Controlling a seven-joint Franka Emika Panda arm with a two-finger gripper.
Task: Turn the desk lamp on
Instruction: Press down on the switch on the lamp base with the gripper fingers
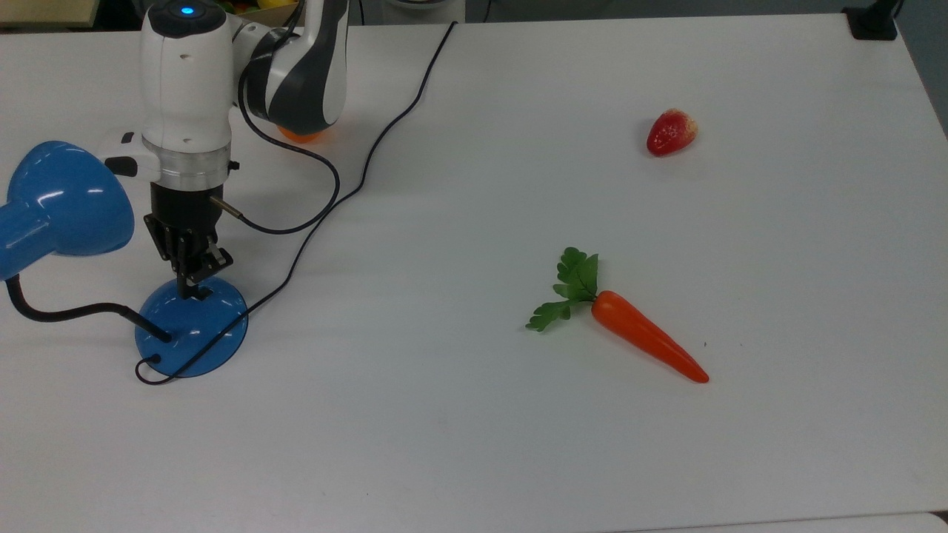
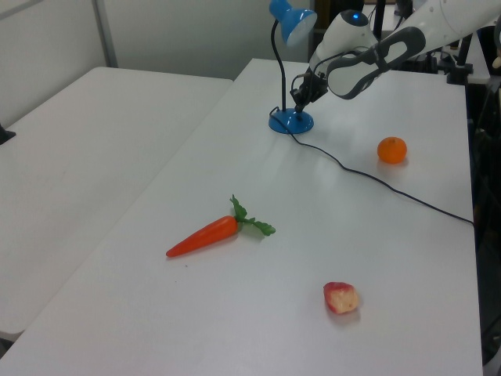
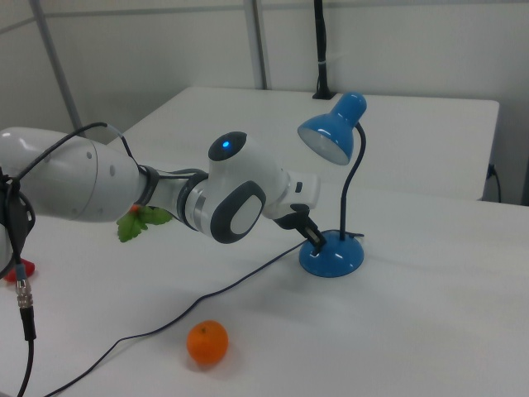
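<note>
The desk lamp stands at the top view's left: glossy blue shade [image 1: 63,200], thin black neck [image 1: 67,312] and round blue base [image 1: 191,329]. My gripper [image 1: 189,290] points down at the far rim of the base, its fingers shut with nothing held. The tips sit at or just above the base; I cannot tell whether they touch. In the left view the gripper [image 2: 298,98] hangs over the base [image 2: 291,122] beside the neck. In the right view the gripper [image 3: 316,240] is at the base [image 3: 332,256], under the shade [image 3: 332,130].
The lamp's black cord [image 1: 385,126] runs from the base across the table to the far edge. An orange [image 3: 207,342] lies near the arm. A carrot [image 1: 644,337] and a strawberry [image 1: 671,132] lie toward the top view's right.
</note>
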